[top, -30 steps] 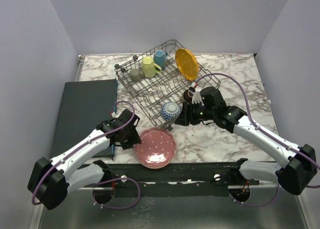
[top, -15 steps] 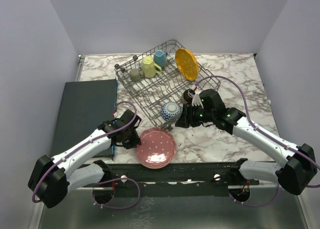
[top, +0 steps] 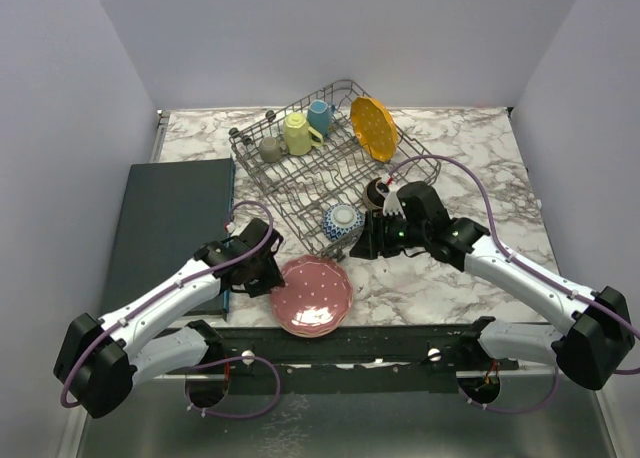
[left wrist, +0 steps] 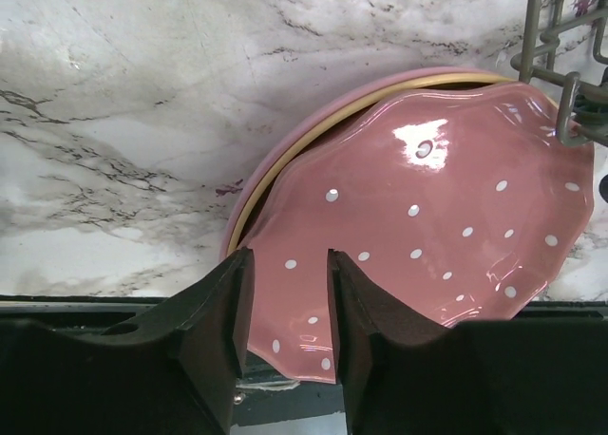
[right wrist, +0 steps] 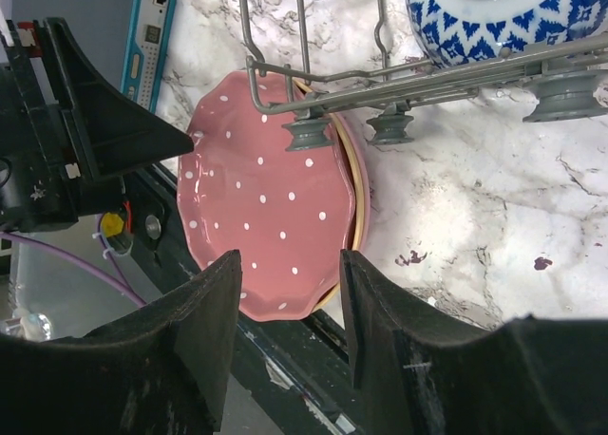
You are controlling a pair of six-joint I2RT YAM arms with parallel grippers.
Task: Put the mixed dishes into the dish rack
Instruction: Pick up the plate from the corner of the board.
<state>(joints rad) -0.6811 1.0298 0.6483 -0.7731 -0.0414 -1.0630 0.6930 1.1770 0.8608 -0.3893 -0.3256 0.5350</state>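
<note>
Marbled desk (top: 470,148) between pale walls (top: 60,98), dish rack (top: 300,183) at its middle.
The dotted pink plate (top: 312,294) lies at the desk's near edge, just beside the rack's corner. The left end effector (left wrist: 288,264), fingers parted, hovers over its rim; the right end effector (right wrist: 288,259), likewise spread and empty, hangs close by.

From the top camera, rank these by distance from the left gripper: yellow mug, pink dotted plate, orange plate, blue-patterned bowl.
From the left gripper:
1. pink dotted plate, right beside it.
2. blue-patterned bowl, at the near corner of the rack.
3. yellow mug, rack's far side.
4. orange plate, rack's far right end.
</note>
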